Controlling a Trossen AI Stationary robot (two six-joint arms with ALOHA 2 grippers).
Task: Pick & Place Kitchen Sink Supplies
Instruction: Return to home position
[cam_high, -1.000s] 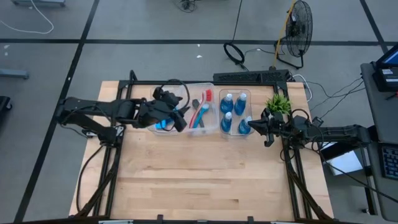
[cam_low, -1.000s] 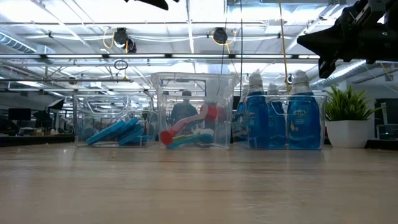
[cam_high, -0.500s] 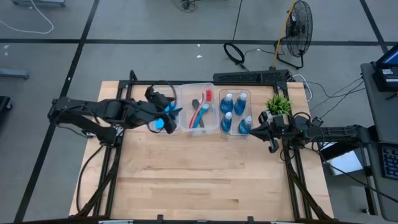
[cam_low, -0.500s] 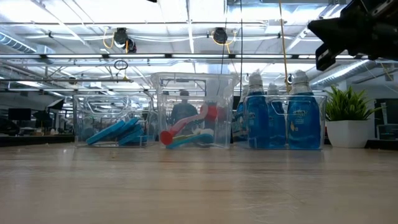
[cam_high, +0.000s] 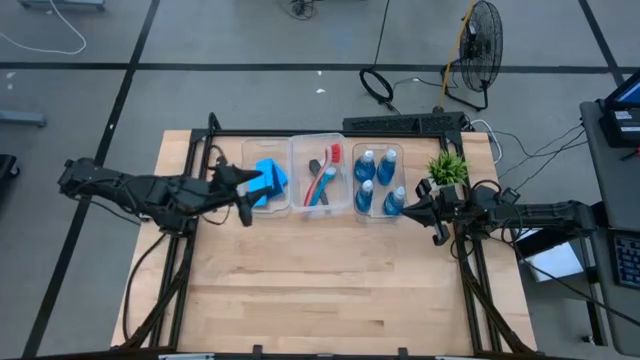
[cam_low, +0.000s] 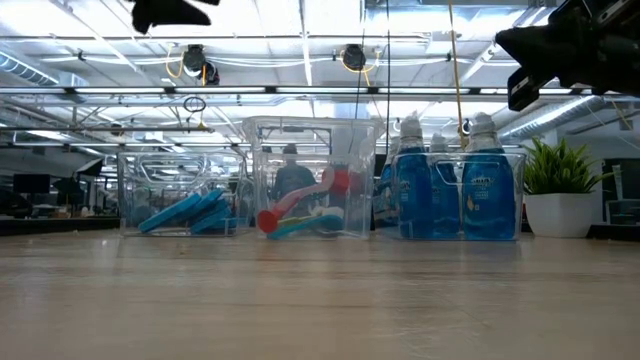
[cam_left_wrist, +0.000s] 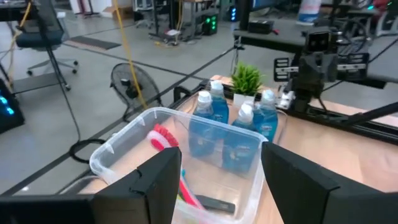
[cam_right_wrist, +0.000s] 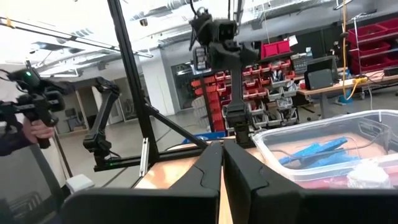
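Note:
Three clear bins stand in a row at the table's far side. The left bin holds blue sponges (cam_high: 268, 178), the middle one the brushes (cam_high: 320, 177), the right one the bottles of blue liquid (cam_high: 377, 182). My left gripper (cam_high: 243, 194) hovers open and empty just left of the sponge bin, and shows high in the low view (cam_low: 170, 12). My right gripper (cam_high: 410, 207) is shut and empty in the air, right of the bottle bin (cam_low: 450, 190). The left wrist view looks between the open fingers at the brush bin (cam_left_wrist: 180, 168) and the bottles (cam_left_wrist: 214, 115).
A small green potted plant (cam_high: 447, 168) stands right of the bottle bin, close to my right arm. The near part of the wooden table (cam_high: 330, 290) is bare. A person's hand (cam_right_wrist: 31, 127) with a controller shows beyond the table in the right wrist view.
My left gripper has drawn back from over the sponge bin toward the table's left edge and come down a little, staying open; the sponges now lie uncovered in their bin. My right gripper has kept its place and turned slightly at the wrist.

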